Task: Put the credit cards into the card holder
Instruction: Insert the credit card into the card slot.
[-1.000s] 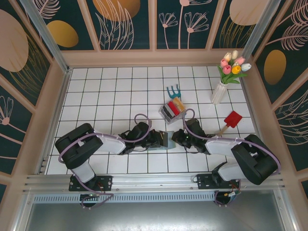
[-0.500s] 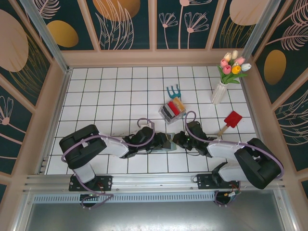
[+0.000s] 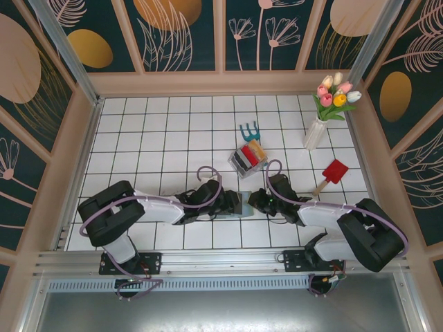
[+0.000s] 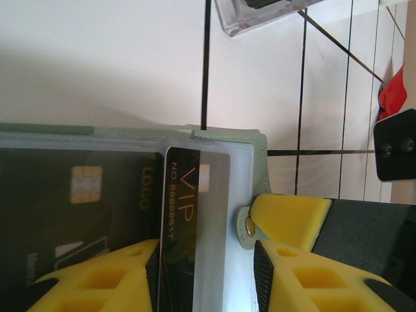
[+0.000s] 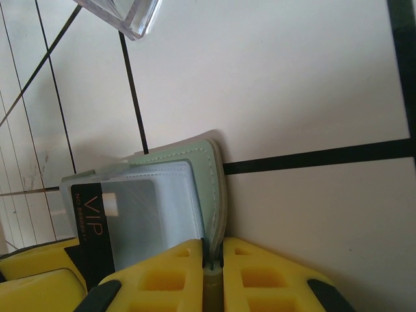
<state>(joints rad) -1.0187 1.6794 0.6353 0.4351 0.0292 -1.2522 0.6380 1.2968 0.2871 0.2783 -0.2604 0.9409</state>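
Observation:
The sage-green card holder point(image 3: 242, 205) lies open on the tiles between both grippers. A black credit card point(image 4: 182, 195) marked VIP sits partway in its clear sleeve point(image 4: 218, 195), one end sticking out point(image 5: 91, 224). Another dark card point(image 4: 78, 195) with a gold chip lies in a sleeve to its left. My left gripper point(image 4: 207, 253) is open, its yellow fingers point(image 4: 97, 283) straddling the VIP card and sleeve with gaps on both sides. My right gripper point(image 5: 212, 250) is shut on the holder's green cover edge point(image 5: 214, 195), beside the snap tab point(image 4: 246, 227).
A clear rack point(image 3: 248, 158) of upright red, yellow and black cards stands just beyond the holder. A teal hand fork point(image 3: 248, 131) lies behind it. A red trowel point(image 3: 333, 173) and a vase of tulips point(image 3: 320, 124) are at the right.
My left gripper opened, letting go of the black VIP card in the sleeve. The right gripper kept its grip on the holder.

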